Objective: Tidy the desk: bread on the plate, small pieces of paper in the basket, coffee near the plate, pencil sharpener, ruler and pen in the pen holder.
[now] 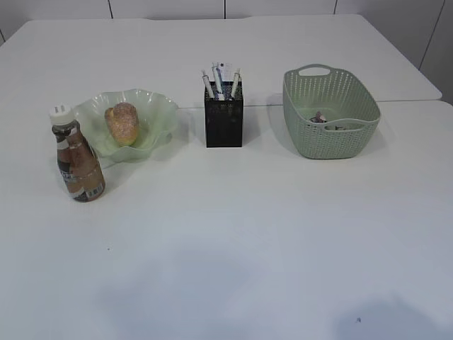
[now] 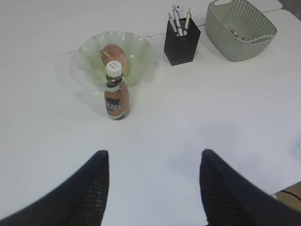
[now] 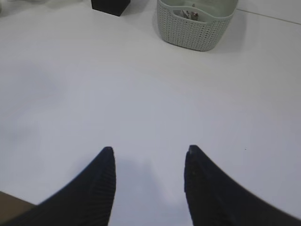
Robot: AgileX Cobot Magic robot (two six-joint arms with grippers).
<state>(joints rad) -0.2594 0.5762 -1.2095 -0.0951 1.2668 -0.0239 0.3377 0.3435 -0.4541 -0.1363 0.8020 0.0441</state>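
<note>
Left pincer [image 2: 153,162]: fingers [image 2: 91,188] spread wide, holding nothing, hovering above bare tabletop [image 1: 233,241], well short of the bottle [image 2: 116,92]. Right pincer [image 3: 148,160]: fingers [image 3: 94,188] likewise spread, empty, over bare tabletop, well apart from the basket [image 3: 195,26]. Neither pincer visible in the exterior view.

Bottle [image 1: 76,156]: upright, long axis vertical with a slight lean, white cap on top, label facing the left wrist camera; standing just beside the plate [image 1: 159,113], at its front left in the exterior view.

Bun [image 1: 122,122]: inside the plate, long axis running roughly front to back, far end raised against the dish wall. Also seen in the left wrist view [image 2: 113,54], partly hidden behind the cap.

Holder [image 1: 224,120]: upright at the centre, between plate and basket, apart from both. Pens [image 1: 221,79] and other slim items standing inside, tips up, fanned slightly outward; ruler and sharpener not separable at this size. Seen again in the left wrist view [image 2: 181,44] and, by one corner only, at the top edge of the right wrist view [image 3: 110,5].

Basket [image 1: 333,117]: right of the holder, long axis angled away from the front edge, handle cut-outs at the two ends. Small scraps [image 1: 318,117] lying on its floor, too small to identify further.

Surface: plain white, matte, faint shadows near the front edge. Seam between two adjoining slabs running behind the objects. Pale panelled wall [image 1: 226,7] beyond the far edge.
</note>
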